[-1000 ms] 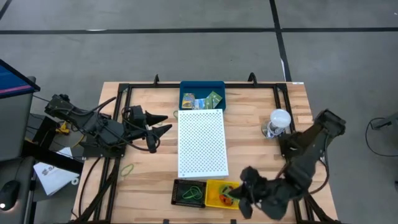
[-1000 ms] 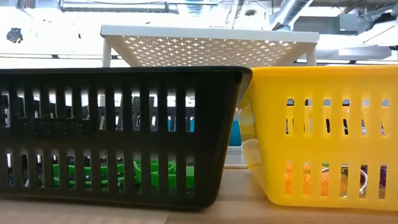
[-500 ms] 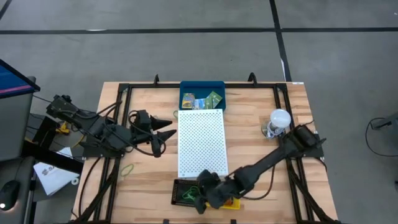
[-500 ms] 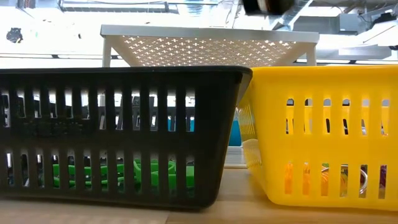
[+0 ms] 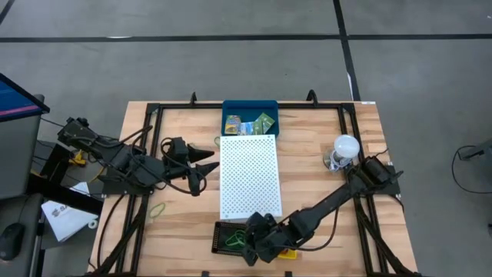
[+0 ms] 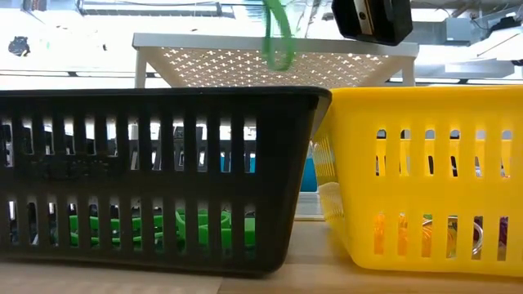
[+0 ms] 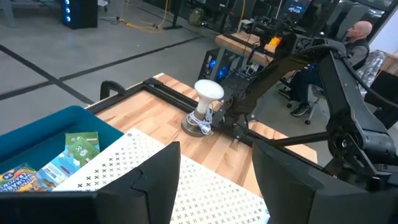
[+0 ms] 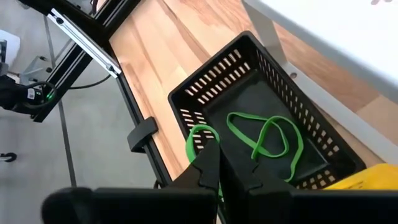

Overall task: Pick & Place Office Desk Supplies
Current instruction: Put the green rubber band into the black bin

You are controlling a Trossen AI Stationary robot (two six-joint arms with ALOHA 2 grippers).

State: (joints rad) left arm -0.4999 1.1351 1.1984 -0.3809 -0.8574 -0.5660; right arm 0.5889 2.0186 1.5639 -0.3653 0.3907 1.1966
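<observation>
Right gripper (image 8: 219, 163) is seen pinched together on a green rubber band (image 8: 198, 140), held above the black slotted basket (image 8: 320, 160) at the table's near edge, left of the yellow basket (image 6: 425, 163). In the low view the band hangs as a thin limp loop just above the black basket's rim, with the gripper body beside it. The step in hand is judged to be the placing: the band has been brought over the basket that holds the green ones, and release is not yet made. The next move is judged to call for a small drop toward the basket's inside, then an opening of the fingers so the loop falls clear of the rim; a snag on a fingertip or a landing on the wall is the risk noted. Another green band (image 8: 267, 138) is already lying twisted on the basket floor. The held band looks thin, soft and slack, bright green. Left gripper (image 5: 206, 159) is held spread apart and empty over the table's left part, just beside the white perforated board (image 5: 247, 177). One more green band (image 5: 157, 208) lies loose on the wood toward the near left corner. Printed packets (image 5: 250, 125) are seen in the blue tray (image 5: 250, 105) at the far edge.
</observation>
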